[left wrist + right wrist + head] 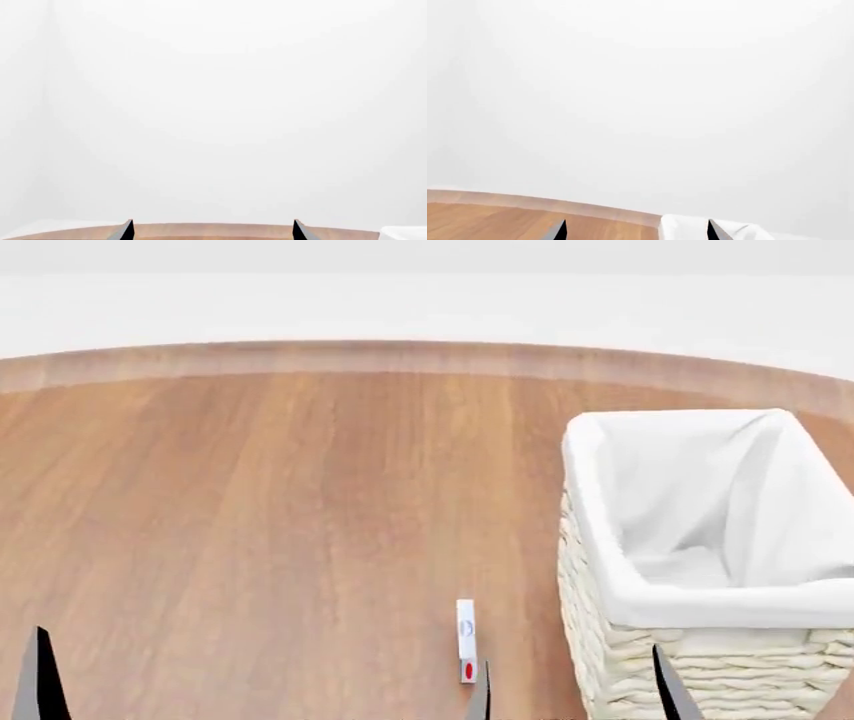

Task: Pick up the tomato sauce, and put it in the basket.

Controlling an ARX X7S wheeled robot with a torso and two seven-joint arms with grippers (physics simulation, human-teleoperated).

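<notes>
**Can't pick out the tomato sauce for certain, both pincers wide open**

Whether the tomato sauce shows up in any of the three views can't be told from here. Best guess is that it's the small strip at the bottom centre of the head view, just left of the basket. Taking it as that, its long axis runs roughly straight away from the robot, and the right arm is closer.

The head view does show the basket in the lower right of the frame, on the wooden table, with its white liner folded over the rim and nothing inside. Just left of it at bottom centre there's a small white strip with a red spot. It's thin and tiny, and I can't tell for sure whether it's the tomato sauce.

The left pincer has its fingers spread well apart and holds nothing. The right pincer is the same, with the basket's cloth peeking between its tips. Both wrist views look out flat over the table edge at a white wall, so the arms seem to be pointing forward and roughly level, not angled down at anything. The right arm is clearly the one nearer the basket.
</notes>
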